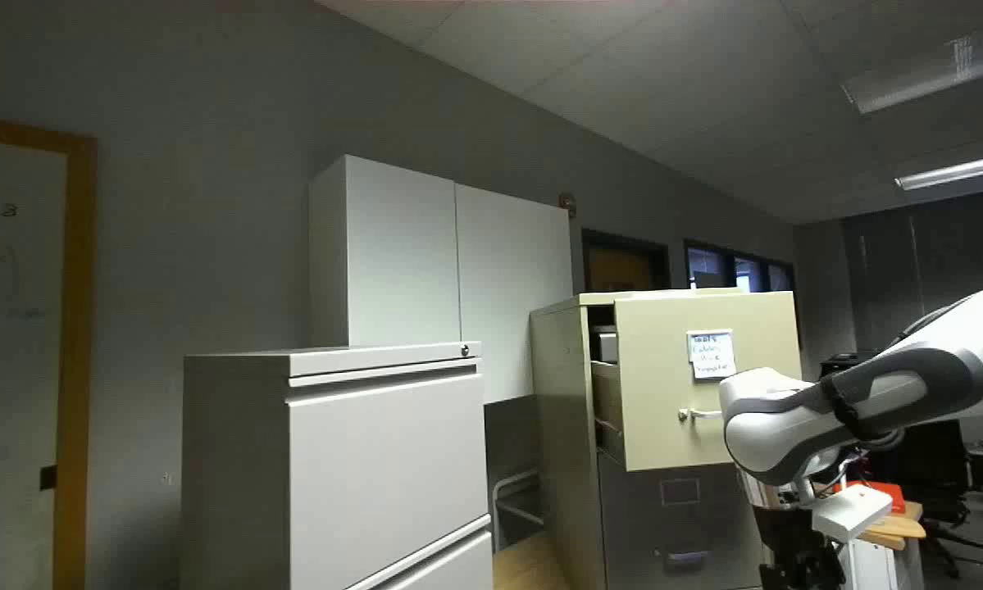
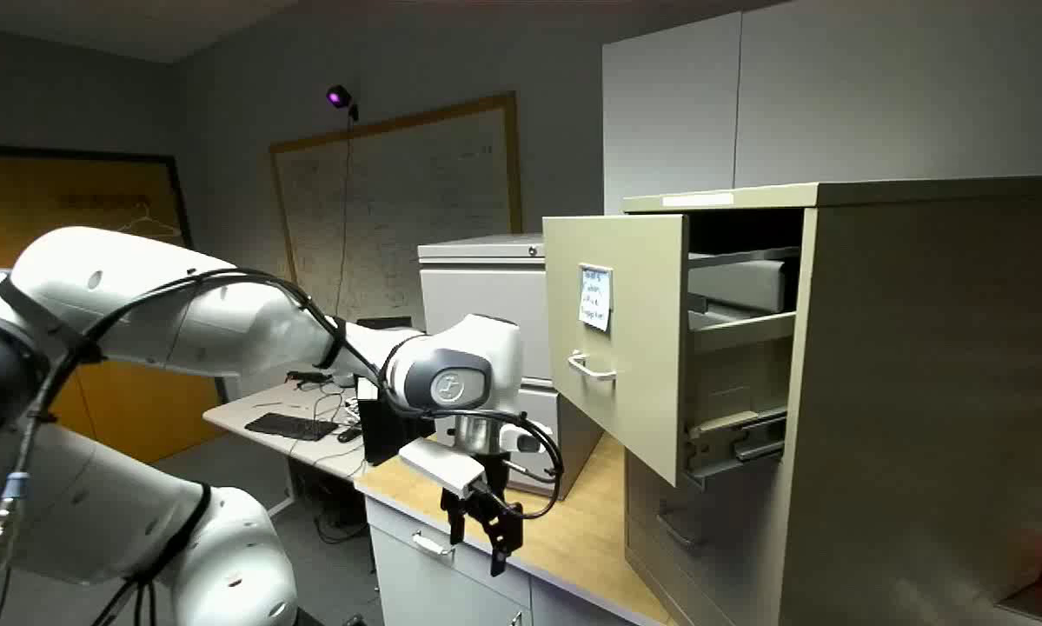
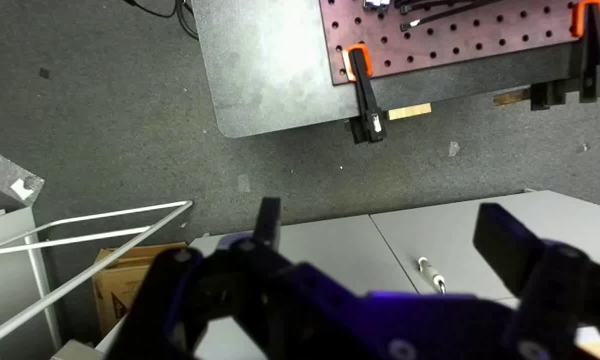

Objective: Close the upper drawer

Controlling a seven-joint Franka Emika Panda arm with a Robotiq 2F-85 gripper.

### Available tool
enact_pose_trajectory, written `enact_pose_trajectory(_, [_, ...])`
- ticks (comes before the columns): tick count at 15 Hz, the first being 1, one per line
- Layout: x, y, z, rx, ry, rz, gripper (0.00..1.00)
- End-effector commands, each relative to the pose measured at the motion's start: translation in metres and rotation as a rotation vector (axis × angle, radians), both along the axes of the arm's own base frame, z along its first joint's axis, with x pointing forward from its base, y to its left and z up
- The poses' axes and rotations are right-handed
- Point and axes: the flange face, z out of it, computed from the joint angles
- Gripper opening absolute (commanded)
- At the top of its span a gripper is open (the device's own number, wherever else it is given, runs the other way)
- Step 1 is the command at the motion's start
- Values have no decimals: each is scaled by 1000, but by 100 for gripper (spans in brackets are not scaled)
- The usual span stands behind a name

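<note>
The upper drawer is cream metal, with a white note and a handle on its front. It is pulled out of the tall cabinet in both exterior views point(image 1: 655, 385) point(image 2: 647, 339), with grey contents showing inside. My gripper point(image 2: 479, 546) points down, in front of the drawer and lower than its handle, apart from it. It shows partly at the lower right of an exterior view point(image 1: 798, 565). In the wrist view my gripper point(image 3: 384, 225) has its fingers wide apart with nothing between them. The drawer is out of the wrist view.
Darker lower drawers point(image 1: 671, 524) are shut below. A light-grey lateral cabinet point(image 1: 393, 467) stands beside the tall cabinet. A wooden counter point(image 2: 573, 539) lies near the gripper. The wrist view shows a grey table point(image 3: 269, 65) with orange-tipped clamps point(image 3: 364, 92) and a white rail point(image 3: 104, 265).
</note>
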Motion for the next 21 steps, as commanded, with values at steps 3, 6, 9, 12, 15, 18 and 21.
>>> enact_pose_trajectory(3, [0, 0, 1, 0, 0, 0, 100])
enact_pose_trajectory(6, [0, 0, 1, 0, 0, 0, 100])
enact_pose_trajectory(9, [2, 0, 1, -10, -6, -4, 100])
enact_pose_trajectory(12, [8, 5, 6, -31, -25, 8, 100])
enact_pose_trajectory(15, [12, 15, 14, -54, -38, 19, 100])
enact_pose_trajectory(18, [15, 28, 28, -85, -68, 25, 100])
enact_pose_trajectory(21, [12, 44, 46, -123, -121, 27, 100])
